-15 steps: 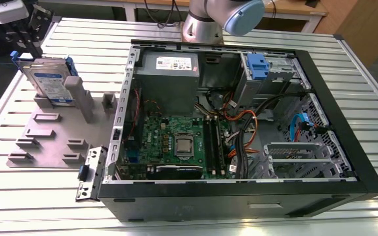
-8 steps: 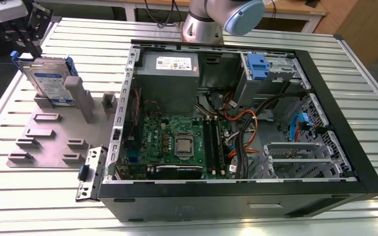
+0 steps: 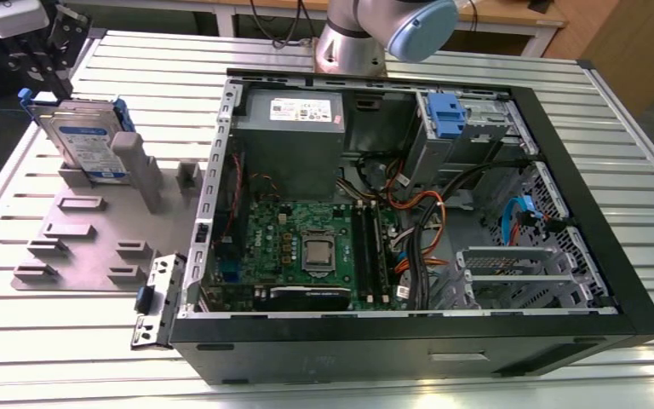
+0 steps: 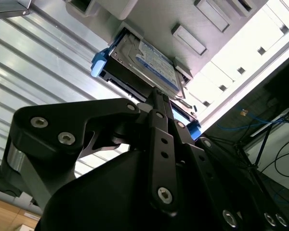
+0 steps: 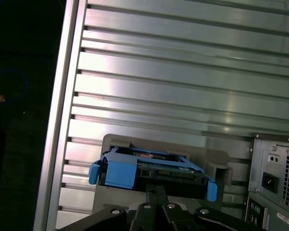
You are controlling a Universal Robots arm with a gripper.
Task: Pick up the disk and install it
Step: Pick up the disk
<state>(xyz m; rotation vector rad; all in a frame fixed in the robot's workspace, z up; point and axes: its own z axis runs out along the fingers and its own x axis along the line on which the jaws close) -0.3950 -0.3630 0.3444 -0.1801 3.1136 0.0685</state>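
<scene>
The disk is standing on its edge in a grey holder on the table, to the exterior view's left of the open computer case. The gripper is hovering right by the disk's top edge. Its jaws are sitting close together, holding nothing.

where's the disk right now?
Exterior view's left: the disk stands on edge in the grey fixture on the table, outside the open computer case, just below the gripper.
</scene>
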